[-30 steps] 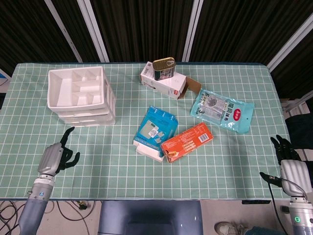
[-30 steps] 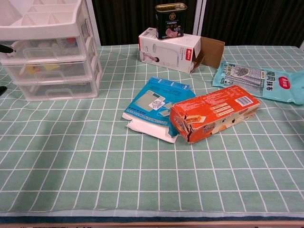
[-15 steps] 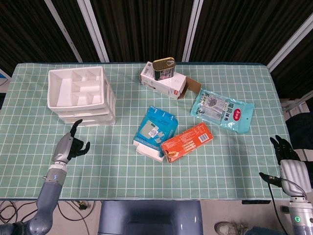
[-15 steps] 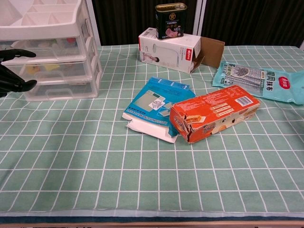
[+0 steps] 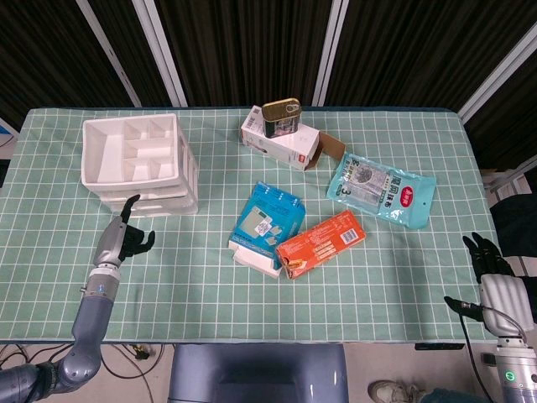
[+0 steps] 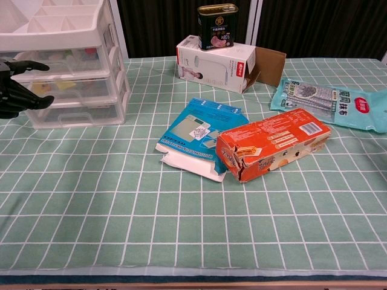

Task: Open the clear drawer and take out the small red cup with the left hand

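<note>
closing in on the clear drawer unit from the desk's near edge: left robot hand, fingers half curled and holding nothing, now just before the drawer fronts. no drawer pulled yet, red cup not made out; right robot hand idle, state unclear.

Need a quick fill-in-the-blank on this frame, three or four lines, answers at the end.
1. The gold can stands on top of the ______ box.
2. The left hand is in front of the drawer unit and holds ______.
3. The orange box lies beside the ______ box.
4. All drawers of the drawer unit are ______.

Missing words: white; nothing; blue; closed
</note>
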`<move>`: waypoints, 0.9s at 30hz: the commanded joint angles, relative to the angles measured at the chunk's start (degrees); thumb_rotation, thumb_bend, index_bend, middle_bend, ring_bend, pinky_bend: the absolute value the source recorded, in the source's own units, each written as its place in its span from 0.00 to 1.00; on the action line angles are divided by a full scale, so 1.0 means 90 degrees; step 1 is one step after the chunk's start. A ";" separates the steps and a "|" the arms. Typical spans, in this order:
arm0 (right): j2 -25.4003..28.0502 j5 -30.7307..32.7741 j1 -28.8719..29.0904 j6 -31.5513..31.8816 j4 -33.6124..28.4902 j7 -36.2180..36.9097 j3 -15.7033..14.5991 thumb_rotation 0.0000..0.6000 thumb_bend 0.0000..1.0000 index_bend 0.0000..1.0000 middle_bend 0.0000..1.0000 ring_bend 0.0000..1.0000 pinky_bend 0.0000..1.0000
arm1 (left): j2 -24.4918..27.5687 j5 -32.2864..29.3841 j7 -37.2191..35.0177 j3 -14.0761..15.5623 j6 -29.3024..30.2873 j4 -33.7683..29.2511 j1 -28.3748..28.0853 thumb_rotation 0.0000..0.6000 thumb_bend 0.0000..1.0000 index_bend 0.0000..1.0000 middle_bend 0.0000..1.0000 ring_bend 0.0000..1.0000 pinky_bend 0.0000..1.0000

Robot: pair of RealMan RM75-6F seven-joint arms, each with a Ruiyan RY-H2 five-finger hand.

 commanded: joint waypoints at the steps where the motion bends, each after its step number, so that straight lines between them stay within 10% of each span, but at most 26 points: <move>1: 0.0002 0.0005 0.0002 -0.0006 -0.0006 0.0005 0.0001 1.00 0.08 0.00 0.00 0.00 0.22 | -0.0033 -0.0067 -0.0026 -0.0031 -0.0010 0.0039 -0.0046 1.00 0.43 0.05 0.99 0.96 1.00; 27: 0.0030 0.0056 0.0005 -0.0060 -0.0064 0.0101 0.0002 1.00 0.08 0.00 0.00 0.00 0.22 | -0.0106 -0.0669 -0.0556 -0.0253 -0.0590 0.0257 -0.0435 1.00 0.43 0.09 0.99 0.96 1.00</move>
